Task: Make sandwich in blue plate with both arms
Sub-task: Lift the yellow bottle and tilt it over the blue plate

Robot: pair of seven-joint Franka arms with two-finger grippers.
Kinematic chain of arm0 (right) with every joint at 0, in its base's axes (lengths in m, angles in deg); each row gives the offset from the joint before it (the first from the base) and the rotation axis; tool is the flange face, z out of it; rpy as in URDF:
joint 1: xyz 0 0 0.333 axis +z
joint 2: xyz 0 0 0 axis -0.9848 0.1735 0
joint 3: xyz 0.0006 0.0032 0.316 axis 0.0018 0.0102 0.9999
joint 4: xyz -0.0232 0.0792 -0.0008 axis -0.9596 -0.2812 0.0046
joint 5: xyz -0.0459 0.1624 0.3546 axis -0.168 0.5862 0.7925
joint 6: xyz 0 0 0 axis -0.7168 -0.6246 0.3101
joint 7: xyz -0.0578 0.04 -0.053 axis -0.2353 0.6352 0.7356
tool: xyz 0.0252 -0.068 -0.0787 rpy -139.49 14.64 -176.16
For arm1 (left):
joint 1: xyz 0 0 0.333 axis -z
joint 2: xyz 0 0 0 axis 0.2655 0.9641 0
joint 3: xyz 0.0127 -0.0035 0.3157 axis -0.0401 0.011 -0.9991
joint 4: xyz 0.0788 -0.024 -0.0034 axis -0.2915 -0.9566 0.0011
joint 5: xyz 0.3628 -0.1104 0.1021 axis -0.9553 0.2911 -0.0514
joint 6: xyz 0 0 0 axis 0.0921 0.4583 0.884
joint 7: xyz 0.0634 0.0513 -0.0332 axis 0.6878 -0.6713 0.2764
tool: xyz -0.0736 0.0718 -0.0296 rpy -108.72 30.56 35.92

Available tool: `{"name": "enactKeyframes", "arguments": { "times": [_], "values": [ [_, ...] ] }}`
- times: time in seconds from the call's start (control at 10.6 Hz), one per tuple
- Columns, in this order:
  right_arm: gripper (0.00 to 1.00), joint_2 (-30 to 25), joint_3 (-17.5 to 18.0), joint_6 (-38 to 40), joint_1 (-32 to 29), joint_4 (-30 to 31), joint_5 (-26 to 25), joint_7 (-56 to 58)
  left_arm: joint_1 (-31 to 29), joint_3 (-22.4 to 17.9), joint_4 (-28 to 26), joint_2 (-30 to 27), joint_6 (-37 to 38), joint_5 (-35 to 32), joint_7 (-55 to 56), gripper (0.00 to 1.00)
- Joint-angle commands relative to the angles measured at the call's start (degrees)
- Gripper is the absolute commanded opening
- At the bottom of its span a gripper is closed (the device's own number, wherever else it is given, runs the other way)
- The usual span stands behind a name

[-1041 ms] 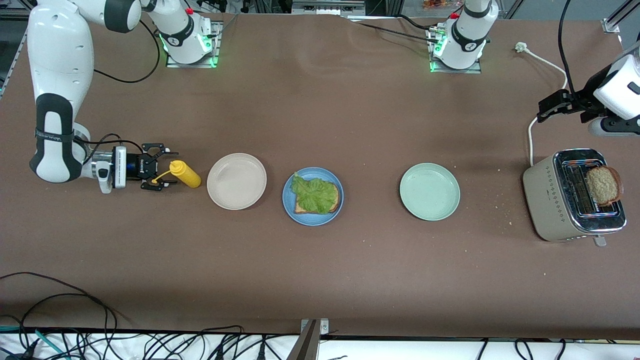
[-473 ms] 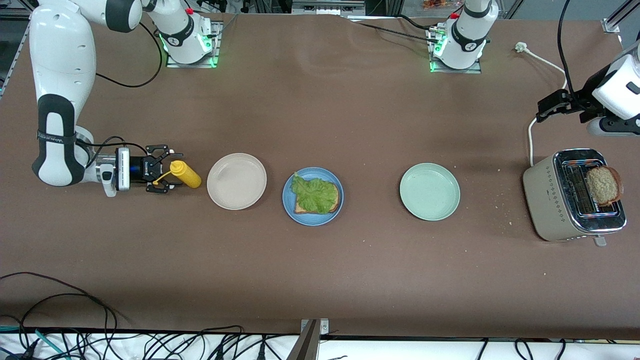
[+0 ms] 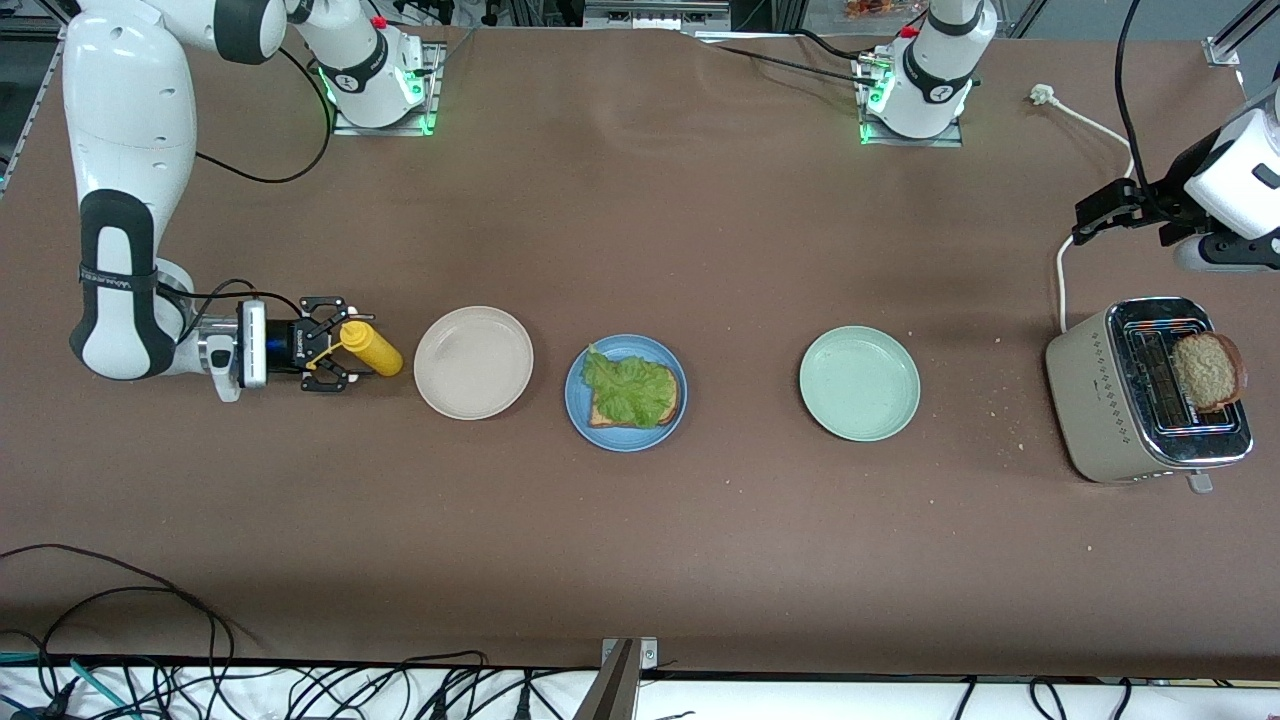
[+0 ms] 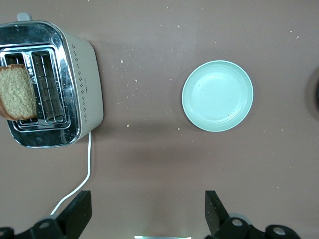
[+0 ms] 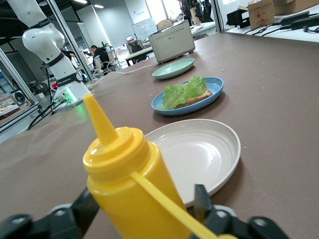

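Straddling a glossy yellow squeeze bottle [image 3: 371, 349], right pincer [image 3: 338, 356] spread; left pincer [image 4: 148, 211] spread.

Mustard btl [image 3: 370, 348], toaster [image 3: 1120, 395], 3 plates [image 3: 473, 362]

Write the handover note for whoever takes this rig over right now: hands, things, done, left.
Right hand: low at the right arm's end of the table, fingers either side of the yellow sauce bottle, not clearly clamped on it.
Left hand: open and empty, waiting in the air above the table between the toaster and the pale green plate.
Blue plate: mid-table, between the beige plate and the pale green one; both are bare.
Done: one bread slice with lettuce on the blue plate.
Left: second slice stands in the toaster slot; no top slice on the lettuce yet.
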Motion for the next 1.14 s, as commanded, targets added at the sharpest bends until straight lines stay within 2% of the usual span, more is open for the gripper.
{"name": "enactKeyframes", "arguments": {
  "times": [0.0,0.28,0.57,0.85,1.04],
  "values": [
    [0.15,1.6,0.5,0.7,-1.0,-1.0,0.7,-0.6,-0.1,0.1,1.5,0.4,0.8,0.3,-0.9,1.0],
    [0.02,1.5,0.1,0.1,-0.8,-1.2,-0.6,-5.0,-0.1,0.1,1.5,0.4,0.8,0.3,-0.9,1.0],
    [0.0,1.1,0.0,-1.2,1.3,-8.5,-5.2,-16.8,-0.1,0.1,1.4,0.4,0.8,0.3,-0.9,1.0],
    [0.0,0.6,-0.1,-1.3,3.6,-20.8,-16.2,-32.1,-0.1,0.1,1.5,0.4,0.8,0.3,-0.9,1.0],
    [0.0,0.6,0.3,-1.2,7.2,-29.5,-24.2,-42.4,-0.2,0.1,1.4,0.4,0.8,0.3,-0.9,1.0]
  ]
}}
